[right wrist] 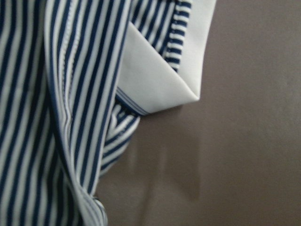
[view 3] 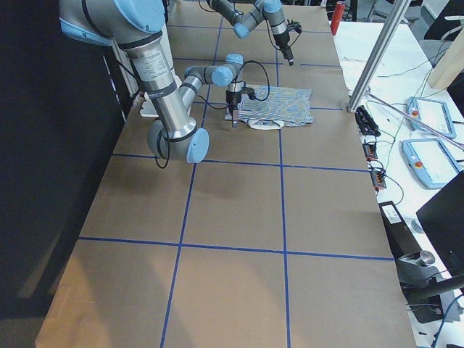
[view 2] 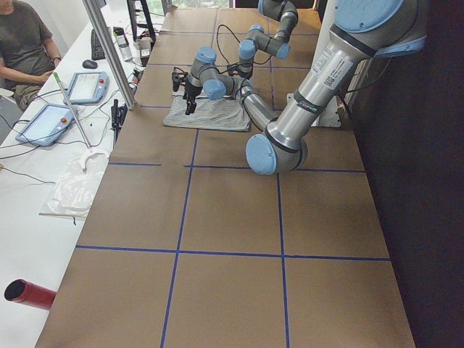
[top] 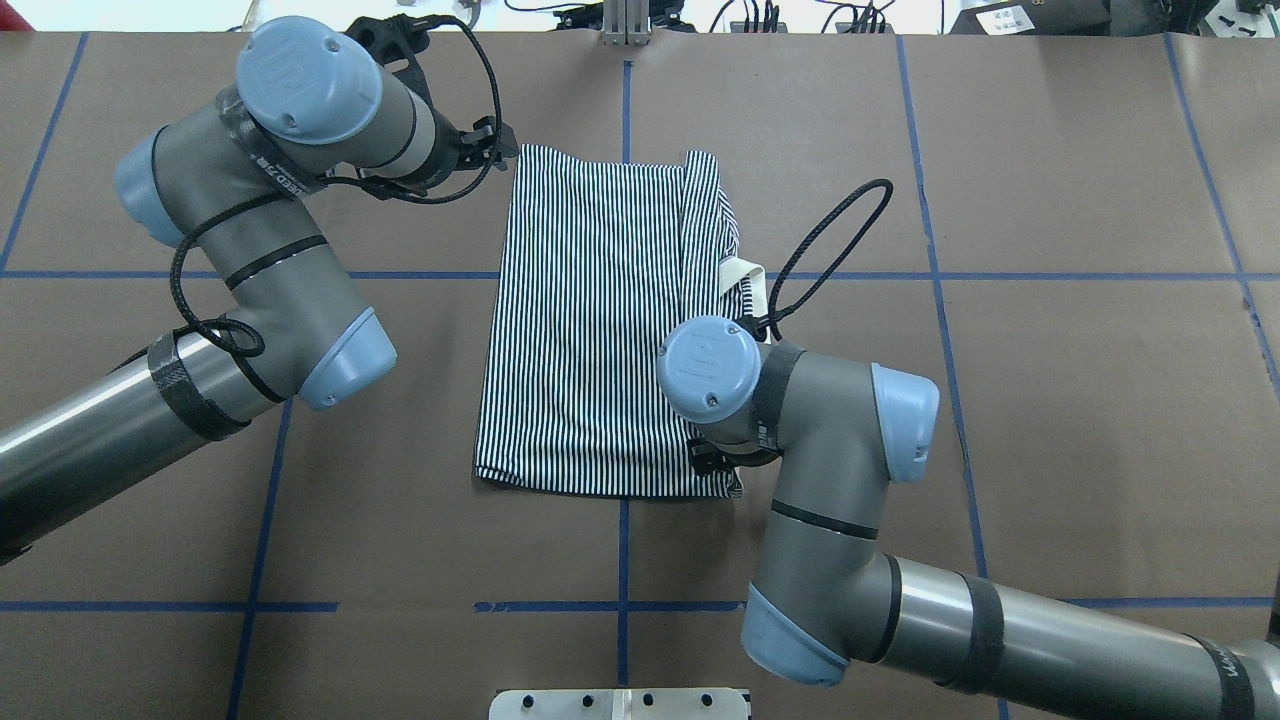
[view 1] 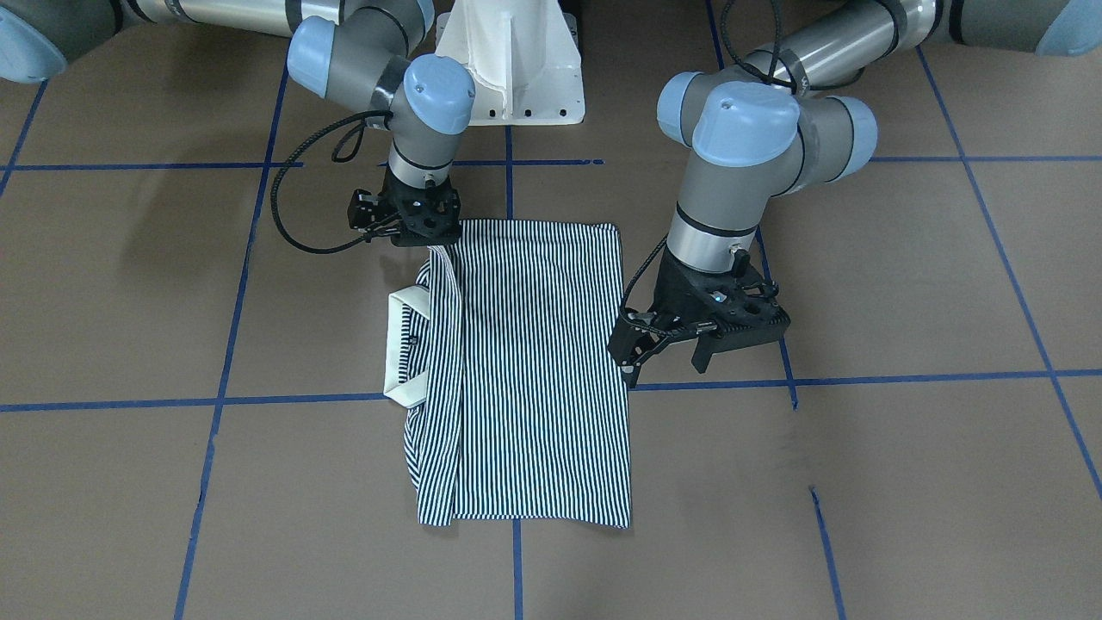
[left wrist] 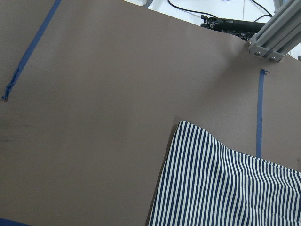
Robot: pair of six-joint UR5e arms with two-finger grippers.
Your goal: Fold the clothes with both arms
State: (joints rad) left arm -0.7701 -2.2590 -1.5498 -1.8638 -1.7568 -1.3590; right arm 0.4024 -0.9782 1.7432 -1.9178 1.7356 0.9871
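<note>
The striped polo shirt (view 1: 534, 370) lies folded into a long rectangle on the brown table (view 1: 904, 275). Its cream collar (view 1: 405, 344) sticks out on my right side. The shirt also shows in the overhead view (top: 590, 330). My right gripper (view 1: 426, 237) is at the shirt's near right corner, open at a striped edge that rises up to it. The right wrist view shows the collar (right wrist: 155, 80) and lifted striped cloth (right wrist: 61, 94) close up. My left gripper (view 1: 667, 357) is open and empty, raised beside the shirt's far left corner (left wrist: 188, 129). In the overhead view it is at the top left (top: 490, 150).
The white pedestal base (view 1: 508, 69) stands at my side of the table. Blue tape lines (view 1: 861, 379) cross the brown surface. An aluminium post (view 2: 109, 51), pendant tablets (view 2: 87, 87) and a seated person (view 2: 25, 43) are along the far operators' side. A red cylinder (view 2: 29, 293) lies there.
</note>
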